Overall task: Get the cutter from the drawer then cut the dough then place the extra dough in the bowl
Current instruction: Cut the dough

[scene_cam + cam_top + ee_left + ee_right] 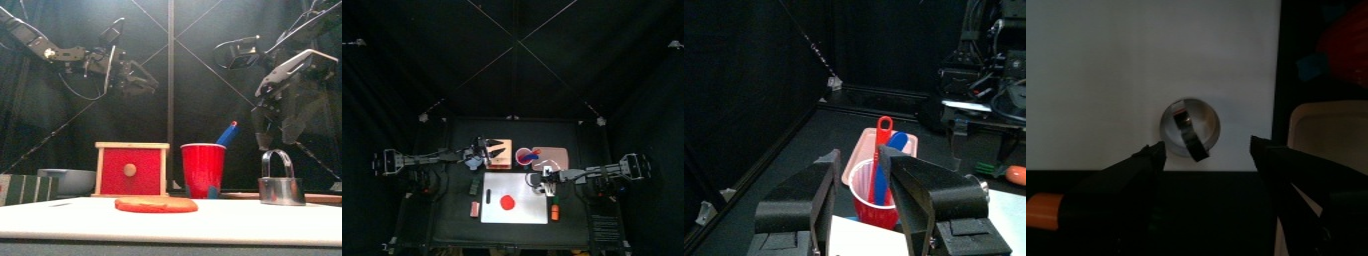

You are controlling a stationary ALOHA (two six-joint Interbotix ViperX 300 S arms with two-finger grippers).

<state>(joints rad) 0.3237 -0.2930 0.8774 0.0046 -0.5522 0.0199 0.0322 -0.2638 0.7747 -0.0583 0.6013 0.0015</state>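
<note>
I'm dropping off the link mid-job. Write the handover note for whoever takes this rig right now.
Left pincer: open, empty, raised at the back near the wooden box and red cup.
Right pincer: open, empty, hovering over the cutter, which stands on the white board beside the dough, not on it.
Done: cutter is out; drawer front looks shut.
Left: grasp the cutter, press it into the uncut dough, move the extra dough to the bowl behind the board.
</note>
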